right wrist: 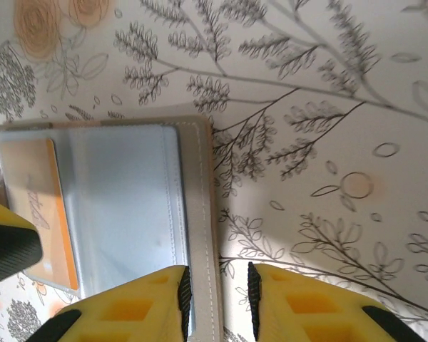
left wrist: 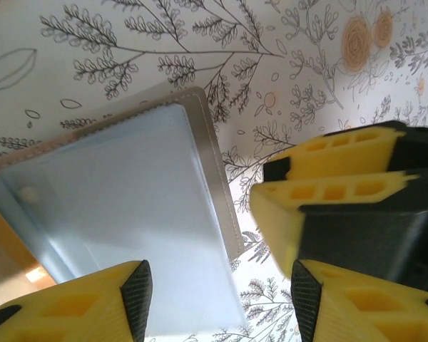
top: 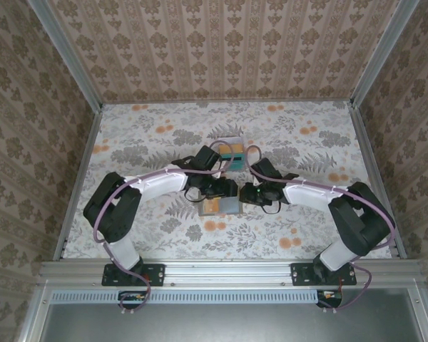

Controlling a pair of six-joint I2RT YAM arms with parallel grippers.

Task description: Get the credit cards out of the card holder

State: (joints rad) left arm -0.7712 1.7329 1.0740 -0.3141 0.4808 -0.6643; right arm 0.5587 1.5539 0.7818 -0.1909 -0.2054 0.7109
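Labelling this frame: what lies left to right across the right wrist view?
Orange-tan plastic card → flat two-panel card holder's pale blue-grey lining → its stitched grey border → floral-print table.

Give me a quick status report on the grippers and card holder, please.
Left gripper open above card holder lining. Right gripper narrow astride its edge, grip unclear. Orange card in slot, not yet out. Small box behind, apart.

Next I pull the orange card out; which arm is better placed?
Probably left. The orange card lies in the card holder beside the left gripper, while the right gripper straddles its opposite stitched edge.
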